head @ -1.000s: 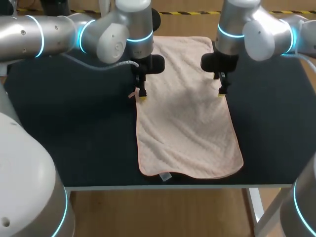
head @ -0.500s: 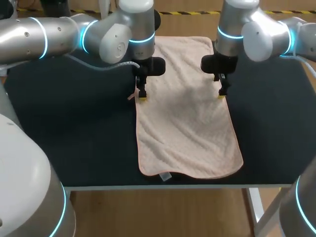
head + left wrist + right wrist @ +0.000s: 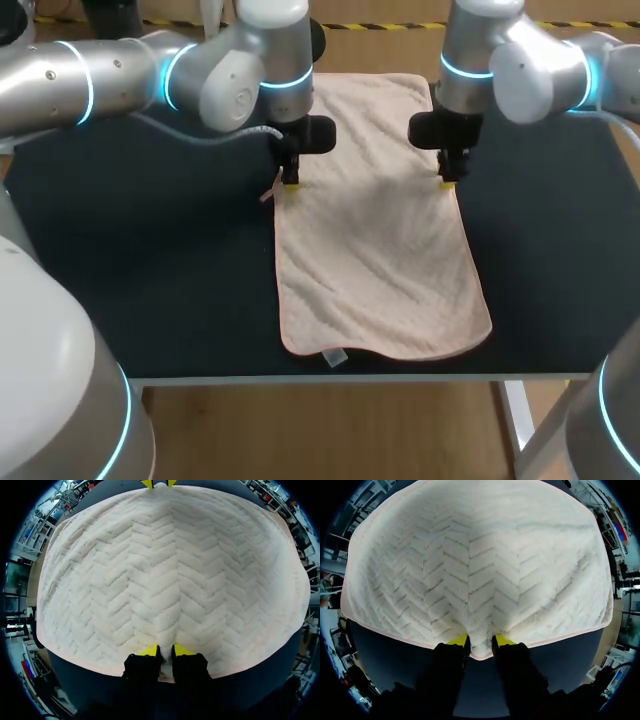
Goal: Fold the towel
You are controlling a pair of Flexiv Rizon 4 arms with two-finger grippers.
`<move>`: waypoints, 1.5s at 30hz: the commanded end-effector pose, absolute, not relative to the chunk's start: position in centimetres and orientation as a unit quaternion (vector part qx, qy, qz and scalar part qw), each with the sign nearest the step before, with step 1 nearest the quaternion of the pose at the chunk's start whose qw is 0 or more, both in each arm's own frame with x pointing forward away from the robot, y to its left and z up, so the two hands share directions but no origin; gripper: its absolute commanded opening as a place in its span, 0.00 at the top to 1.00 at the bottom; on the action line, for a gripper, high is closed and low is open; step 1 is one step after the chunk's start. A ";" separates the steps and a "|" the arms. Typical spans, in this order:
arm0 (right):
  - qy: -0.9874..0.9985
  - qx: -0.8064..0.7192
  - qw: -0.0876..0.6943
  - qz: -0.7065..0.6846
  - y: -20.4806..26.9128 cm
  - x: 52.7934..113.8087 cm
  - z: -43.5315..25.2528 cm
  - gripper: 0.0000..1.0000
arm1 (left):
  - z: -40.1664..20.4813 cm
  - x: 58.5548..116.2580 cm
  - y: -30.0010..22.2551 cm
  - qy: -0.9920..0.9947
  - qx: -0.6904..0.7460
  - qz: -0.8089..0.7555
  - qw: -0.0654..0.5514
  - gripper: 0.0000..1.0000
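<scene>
Now the left gripper [image 3: 290,184] and right gripper [image 3: 447,180], each clamping an edge of the pale pink rectangular terry towel [image 3: 375,250], are closing on it to begin the fold.

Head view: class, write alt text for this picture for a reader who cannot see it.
Two robot arms pinch a pale pink towel lying lengthwise on a dark table: the left gripper on its left long edge, the right gripper on its right, both nearer its far end.
</scene>
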State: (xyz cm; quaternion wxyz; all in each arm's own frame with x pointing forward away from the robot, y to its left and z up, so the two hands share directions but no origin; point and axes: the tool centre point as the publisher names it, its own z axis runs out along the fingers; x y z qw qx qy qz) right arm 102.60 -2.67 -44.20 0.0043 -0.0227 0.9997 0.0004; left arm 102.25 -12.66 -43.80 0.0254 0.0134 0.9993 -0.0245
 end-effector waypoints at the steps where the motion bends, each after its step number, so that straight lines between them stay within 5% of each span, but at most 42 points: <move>1: 1.000 -0.022 0.006 -0.002 -3.0 102.4 -43.6 1.00 | -43.8 102.0 -12.6 0.999 0.017 -0.029 0.031 1.00; 13: 0.998 -0.040 0.056 0.000 -2.9 102.3 -37.2 1.00 | -35.0 101.4 -11.8 0.992 0.034 -0.057 0.108 1.00; 27: 0.984 -0.055 0.172 -0.007 -3.3 103.5 -24.8 1.00 | -20.0 103.5 -7.8 0.979 0.044 -0.049 0.194 1.00; 45: 0.941 -0.110 0.321 0.019 -0.3 105.1 -6.3 1.00 | -4.4 104.2 -8.7 0.942 0.089 -0.039 0.321 1.00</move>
